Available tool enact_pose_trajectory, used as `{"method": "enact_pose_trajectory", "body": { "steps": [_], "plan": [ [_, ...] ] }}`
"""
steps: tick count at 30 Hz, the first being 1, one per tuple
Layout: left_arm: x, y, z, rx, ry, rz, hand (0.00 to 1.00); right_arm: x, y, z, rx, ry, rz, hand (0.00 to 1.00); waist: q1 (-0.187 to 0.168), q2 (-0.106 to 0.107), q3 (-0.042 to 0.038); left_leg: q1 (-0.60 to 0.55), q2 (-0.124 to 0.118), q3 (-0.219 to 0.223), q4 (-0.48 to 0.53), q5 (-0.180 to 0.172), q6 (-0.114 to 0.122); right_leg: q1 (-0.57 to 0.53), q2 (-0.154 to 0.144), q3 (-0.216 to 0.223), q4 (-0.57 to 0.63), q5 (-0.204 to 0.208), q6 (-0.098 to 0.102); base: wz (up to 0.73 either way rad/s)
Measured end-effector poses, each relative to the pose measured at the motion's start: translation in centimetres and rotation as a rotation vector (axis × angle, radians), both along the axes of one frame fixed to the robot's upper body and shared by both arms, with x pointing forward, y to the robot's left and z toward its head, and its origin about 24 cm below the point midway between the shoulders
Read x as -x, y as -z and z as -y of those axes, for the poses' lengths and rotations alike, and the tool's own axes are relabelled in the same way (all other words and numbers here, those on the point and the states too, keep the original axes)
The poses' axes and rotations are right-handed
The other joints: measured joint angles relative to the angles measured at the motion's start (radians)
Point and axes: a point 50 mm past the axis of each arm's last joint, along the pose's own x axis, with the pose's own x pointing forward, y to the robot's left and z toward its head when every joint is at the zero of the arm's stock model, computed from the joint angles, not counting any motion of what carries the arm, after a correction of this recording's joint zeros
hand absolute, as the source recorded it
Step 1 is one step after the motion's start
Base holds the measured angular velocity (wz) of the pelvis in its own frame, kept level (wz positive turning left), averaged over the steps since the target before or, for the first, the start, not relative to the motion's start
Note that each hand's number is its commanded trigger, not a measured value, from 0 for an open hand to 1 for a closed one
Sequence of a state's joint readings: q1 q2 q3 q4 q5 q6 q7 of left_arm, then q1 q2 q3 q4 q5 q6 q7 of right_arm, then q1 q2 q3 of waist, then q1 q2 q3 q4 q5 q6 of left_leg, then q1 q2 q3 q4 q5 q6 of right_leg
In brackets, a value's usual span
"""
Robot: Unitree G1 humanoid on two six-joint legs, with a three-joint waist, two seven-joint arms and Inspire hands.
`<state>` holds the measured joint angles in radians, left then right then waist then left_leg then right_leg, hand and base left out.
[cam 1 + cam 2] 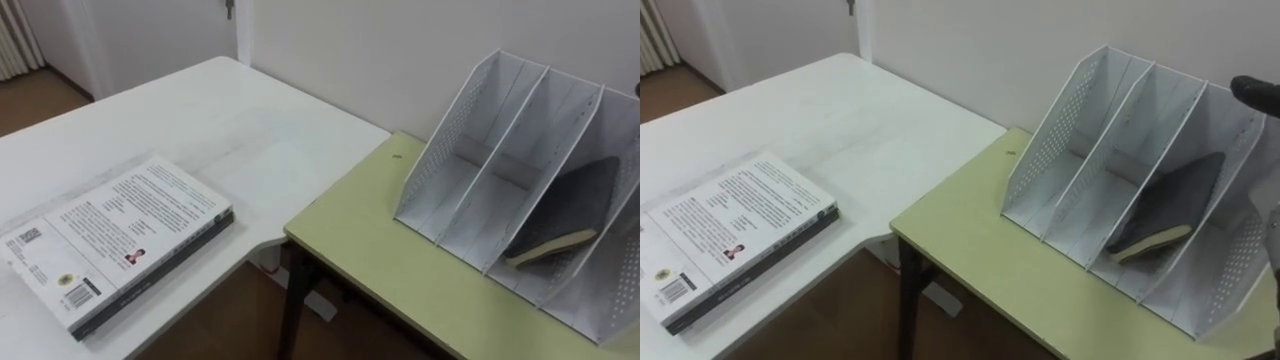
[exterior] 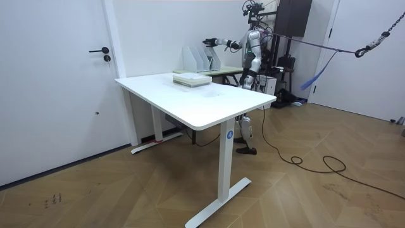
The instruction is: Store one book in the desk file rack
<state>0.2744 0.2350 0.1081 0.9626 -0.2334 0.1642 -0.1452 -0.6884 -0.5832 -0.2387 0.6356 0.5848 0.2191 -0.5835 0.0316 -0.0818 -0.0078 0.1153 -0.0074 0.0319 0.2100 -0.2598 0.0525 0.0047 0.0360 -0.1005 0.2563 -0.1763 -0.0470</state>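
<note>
Dark book lies in the file rack's third slot from the left, so we call placing done. Right hand by the rack's top, grip half open; next we withdraw without snagging.

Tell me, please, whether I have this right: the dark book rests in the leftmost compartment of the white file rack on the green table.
Not quite. The dark book rests in the third-from-left compartment of the white file rack on the green table, not the leftmost, which holds nothing. The left eye view shows this.
</note>
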Motion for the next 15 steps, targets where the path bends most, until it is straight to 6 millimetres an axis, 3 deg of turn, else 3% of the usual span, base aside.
{"method": "enact_pose_trajectory", "body": {
  "steps": [2, 5, 9, 12, 15],
  "plan": [
    [0.0, 0.0, 0.0, -0.001, 0.002, 0.002, 0.00, -0.1, -0.8, -0.3, 0.021, -0.019, 0.031, 0.00, 0.000, 0.000, 0.0003, 0.000, 0.000, 0.002, -0.003, 0.000, -0.001, -0.001, 0.000, 0.001, -0.001, 0.000, 0.000, -0.02],
    [0.0, 0.0, 0.0, -0.002, 0.001, 0.005, 0.00, -0.2, -3.6, -1.6, 0.108, -0.080, 0.130, 0.00, 0.001, -0.002, 0.0009, -0.003, -0.004, 0.012, -0.005, 0.002, -0.001, -0.016, 0.002, 0.011, 0.000, 0.000, 0.000, -0.10],
    [0.0, 0.0, -0.1, -0.007, 0.002, 0.012, 0.00, 0.5, -7.0, -4.6, 0.238, -0.241, 0.288, 0.00, 0.002, -0.002, -0.0001, 0.000, 0.005, 0.020, -0.006, 0.002, -0.001, -0.001, 0.006, 0.016, -0.017, 0.005, -0.001, -0.04],
    [0.1, 0.0, -0.1, -0.005, 0.003, 0.012, 0.00, 0.8, -8.4, -7.4, 0.327, -0.416, 0.363, 0.00, 0.003, -0.001, 0.0001, 0.003, 0.009, 0.021, -0.012, 0.001, -0.001, 0.002, 0.011, 0.018, -0.024, 0.010, -0.003, -0.01],
    [-0.1, -0.1, -0.1, -0.010, 0.012, 0.025, 0.00, 1.0, -7.8, -9.8, 0.394, -0.621, 0.358, 0.00, 0.007, 0.004, 0.0061, 0.014, 0.014, 0.023, -0.014, 0.001, -0.001, 0.025, 0.010, 0.017, -0.051, 0.021, -0.004, -0.01]
  ]
}}
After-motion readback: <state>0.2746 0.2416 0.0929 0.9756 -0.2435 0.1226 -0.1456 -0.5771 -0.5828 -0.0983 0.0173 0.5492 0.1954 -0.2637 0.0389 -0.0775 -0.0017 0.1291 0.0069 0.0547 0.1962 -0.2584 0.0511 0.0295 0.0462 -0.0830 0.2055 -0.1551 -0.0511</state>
